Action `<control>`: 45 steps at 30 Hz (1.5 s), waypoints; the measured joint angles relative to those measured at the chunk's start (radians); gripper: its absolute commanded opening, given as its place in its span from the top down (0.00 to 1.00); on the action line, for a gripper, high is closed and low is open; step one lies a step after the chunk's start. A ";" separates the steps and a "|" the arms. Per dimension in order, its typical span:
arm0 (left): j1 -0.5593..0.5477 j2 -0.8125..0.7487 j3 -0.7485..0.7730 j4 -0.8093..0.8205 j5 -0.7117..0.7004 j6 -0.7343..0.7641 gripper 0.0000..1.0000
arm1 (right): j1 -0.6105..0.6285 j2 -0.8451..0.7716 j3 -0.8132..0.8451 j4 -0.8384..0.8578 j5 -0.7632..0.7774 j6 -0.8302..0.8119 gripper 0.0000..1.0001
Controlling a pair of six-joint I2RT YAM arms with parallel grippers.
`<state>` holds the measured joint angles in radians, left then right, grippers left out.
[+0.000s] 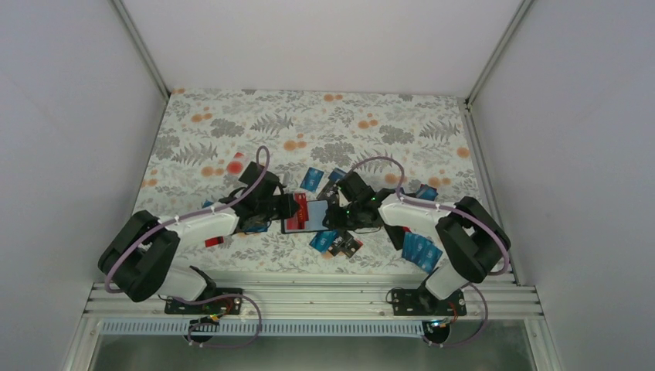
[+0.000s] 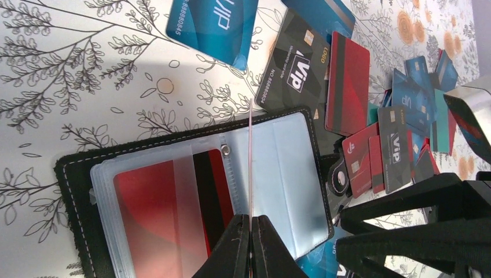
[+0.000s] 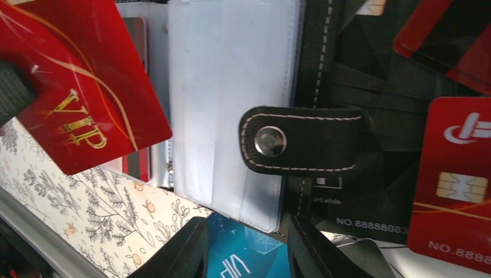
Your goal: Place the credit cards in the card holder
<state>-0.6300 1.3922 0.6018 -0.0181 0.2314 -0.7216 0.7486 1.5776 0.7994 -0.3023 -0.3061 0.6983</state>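
The card holder (image 1: 305, 216) lies open at the table's middle, black with white stitching and clear sleeves (image 2: 278, 168). One sleeve holds a red card (image 2: 156, 214). Its snap strap (image 3: 301, 142) lies over the right edge. My left gripper (image 2: 250, 223) is shut on a red VIP card (image 3: 75, 87), held edge-on (image 2: 250, 168) above the sleeves. My right gripper (image 3: 246, 246) is open at the holder's near right corner, its jaws straddling a blue VIP card (image 3: 243, 258) on the table. Loose credit cards lie around: black (image 2: 295, 72), blue (image 2: 211, 23), red (image 2: 347, 84).
More cards are heaped just right of the holder (image 2: 405, 133) and under it (image 3: 457, 179). Blue cards lie behind the holder (image 1: 311, 178) and by the right arm (image 1: 421, 251). A red card (image 1: 214, 242) lies by the left arm. The two grippers (image 1: 296, 207) (image 1: 330, 216) are close together.
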 measured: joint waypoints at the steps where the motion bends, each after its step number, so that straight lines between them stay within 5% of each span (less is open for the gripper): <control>1: 0.001 0.002 -0.006 0.010 0.007 -0.002 0.98 | -0.002 0.000 -0.003 0.003 0.000 0.003 0.68; 11: 0.006 0.043 -0.034 0.101 0.046 -0.036 0.98 | -0.017 0.014 -0.056 0.038 0.003 0.020 0.78; 45: 0.008 0.098 -0.071 0.194 0.104 -0.107 0.98 | -0.023 0.014 -0.078 0.080 -0.026 0.034 0.80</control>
<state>-0.6216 1.4899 0.5312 0.1757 0.3355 -0.8288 0.7261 1.5921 0.7212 -0.2222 -0.3317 0.7326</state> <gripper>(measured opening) 0.026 0.201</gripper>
